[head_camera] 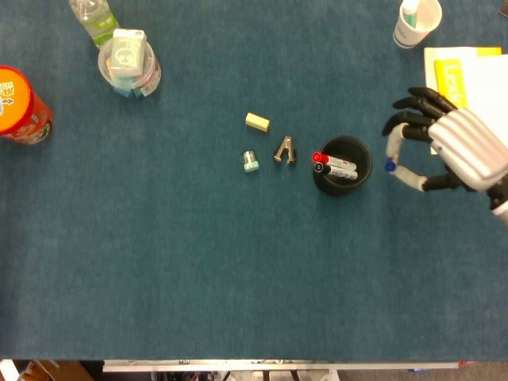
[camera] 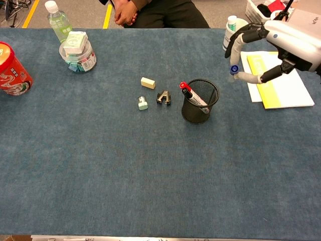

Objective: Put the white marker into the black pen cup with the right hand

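Done: right hand [head_camera: 456,151] grasps the white marker [head_camera: 394,152], lifted off the tabletop [head_camera: 198,262].
Left: carry it over the black cup [head_camera: 343,165], drop it in.

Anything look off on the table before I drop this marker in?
Nothing stands out. The black pen cup stands upright with two markers leaning inside. The right hand holds the white marker, blue cap down, above and right of the cup.

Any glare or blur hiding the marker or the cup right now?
Head view: even light, white marker and black pen cup sharp. Chest view: right robot hand slightly soft and shiny on its silver back; marker's blue cap remains visible.
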